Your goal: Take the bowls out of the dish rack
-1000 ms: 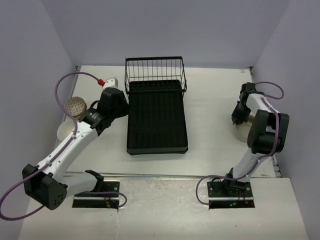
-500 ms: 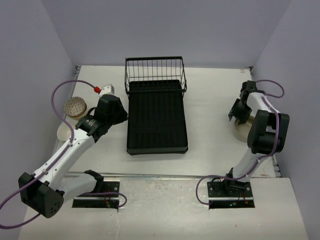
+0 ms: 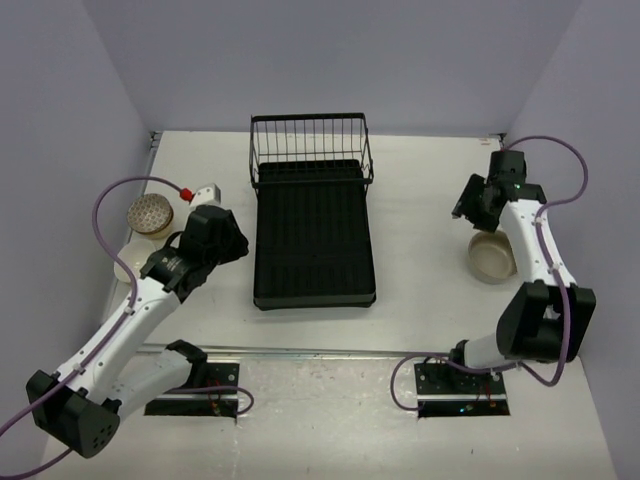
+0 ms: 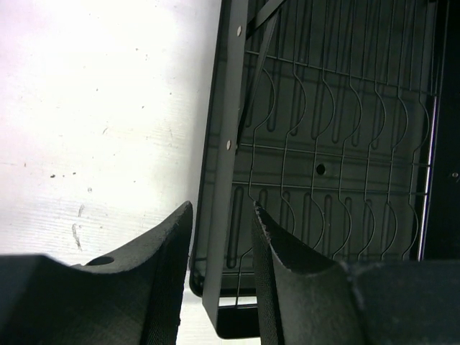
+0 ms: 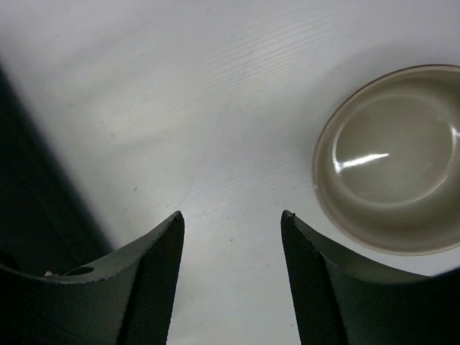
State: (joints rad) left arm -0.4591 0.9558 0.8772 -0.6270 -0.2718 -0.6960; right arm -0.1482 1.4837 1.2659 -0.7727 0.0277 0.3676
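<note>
Your right tool [image 5: 231, 215] has lifted off the glossy round beige bowl [image 5: 388, 158], released and empty; bowl's on the white desk [image 3: 420, 290], well apart from the black plastic dish rack [image 3: 315, 230]. Left tool [image 4: 221, 208], also released, hovers over its rim: dip and it snags.

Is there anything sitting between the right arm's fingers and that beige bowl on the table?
Nothing visible. The right fingers stand open above bare table, and the beige bowl sits just beside them, empty, with no other thing between.
</note>
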